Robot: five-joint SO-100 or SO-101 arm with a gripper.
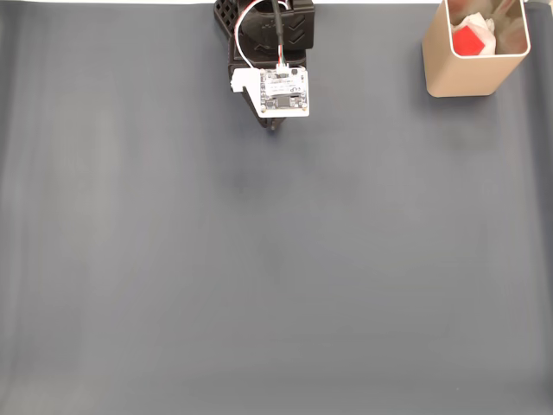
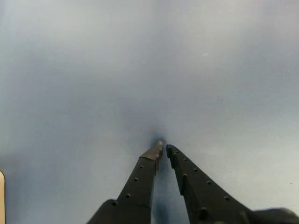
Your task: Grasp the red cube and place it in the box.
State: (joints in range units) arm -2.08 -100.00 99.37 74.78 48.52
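Red cube [image 1: 467,41] is seen inside the box [image 1: 458,73] at the upper right of the fixed view, lying among white crumpled material [image 1: 482,24], so the placing is judged done. Arm [image 1: 272,52] is parked at top centre of that frame, well apart from the box, with a white circuit board [image 1: 283,91] on top. Hand [image 2: 162,149] is seen at the lower centre of the wrist view, tips nearly together with only a thin gap between them, nothing held, over bare grey tabletop [image 2: 149,70]

Step in hand is judged to be the retreat to rest; it is done well if the hand is kept clear of the box and nothing is dragged over the tabletop

Hard to make out: only part of the cube is shown, the rest is covered by the box wall and the white material; whether it rests on the box floor cannot be told. Box top is cut by the frame edge. Hand is hidden beneath the arm in the fixed view. A pale sliver at the lower left edge of the wrist view cannot be identified
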